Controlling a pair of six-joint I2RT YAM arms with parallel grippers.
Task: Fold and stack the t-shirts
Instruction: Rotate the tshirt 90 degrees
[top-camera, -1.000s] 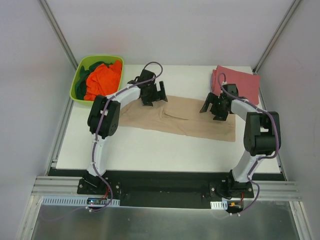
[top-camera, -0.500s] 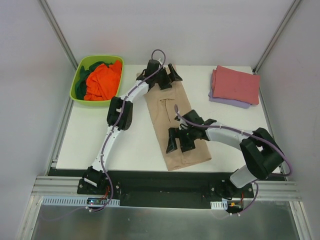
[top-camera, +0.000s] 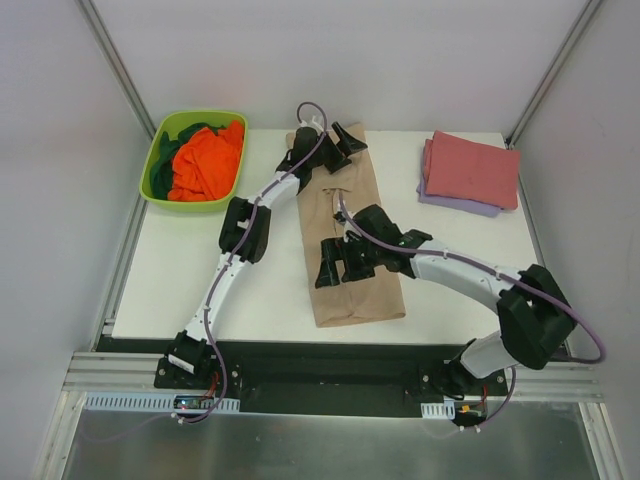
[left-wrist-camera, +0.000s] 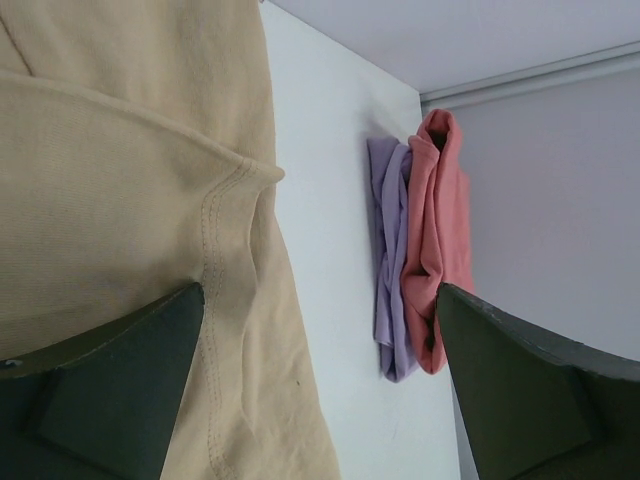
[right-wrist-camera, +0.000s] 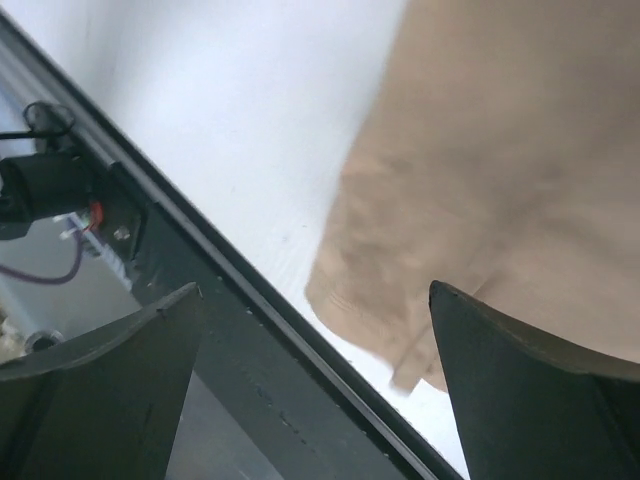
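The tan-beige t-shirt (top-camera: 330, 205) lies folded into a long strip from the table's far edge to its near edge. My left gripper (top-camera: 335, 140) is open over the shirt's far end; in the left wrist view (left-wrist-camera: 318, 300) its jaws are wide apart with the tan cloth (left-wrist-camera: 120, 150) under them and nothing held. My right gripper (top-camera: 338, 272) is open above the strip's near half; in the right wrist view (right-wrist-camera: 313, 295) it is empty over the shirt's near corner (right-wrist-camera: 500, 150). A folded dusty red shirt (top-camera: 475, 165) lies on a folded lavender one (top-camera: 455, 203) at the back right.
A lime-green tub (top-camera: 150, 165) at the back left holds a bright orange shirt (top-camera: 205, 160) and a dark green one (top-camera: 185, 132). The black rail (right-wrist-camera: 200, 330) runs along the table's near edge. The red and lavender stack also shows in the left wrist view (left-wrist-camera: 440, 230).
The tan shirt has swung from lying across the table to lying lengthwise. My left gripper went to the far edge. My right gripper swung left and toward the near side.
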